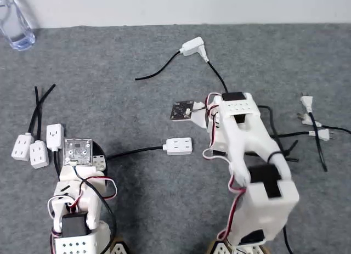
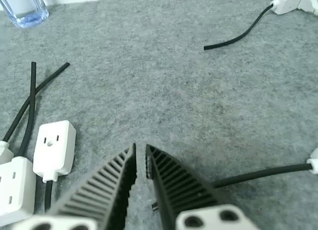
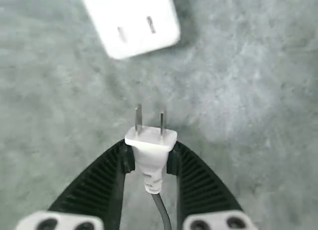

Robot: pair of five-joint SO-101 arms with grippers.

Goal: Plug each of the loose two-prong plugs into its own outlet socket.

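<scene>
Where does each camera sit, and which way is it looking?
High view: fixed above the table, looking down; the left arm and the right arm both show.
Left wrist view: on the left arm's wrist, looking forward past the left gripper across the table, with a white outlet beside it.
Right wrist view: on the right arm's wrist, looking past the right gripper, which holds a two-prong plug facing an outlet socket.
Shared: the high and left wrist views both show the clear bottle.

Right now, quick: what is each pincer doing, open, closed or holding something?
Left pincer: closed, holding nothing.
Right pincer: closed on a two-prong plug.
</scene>
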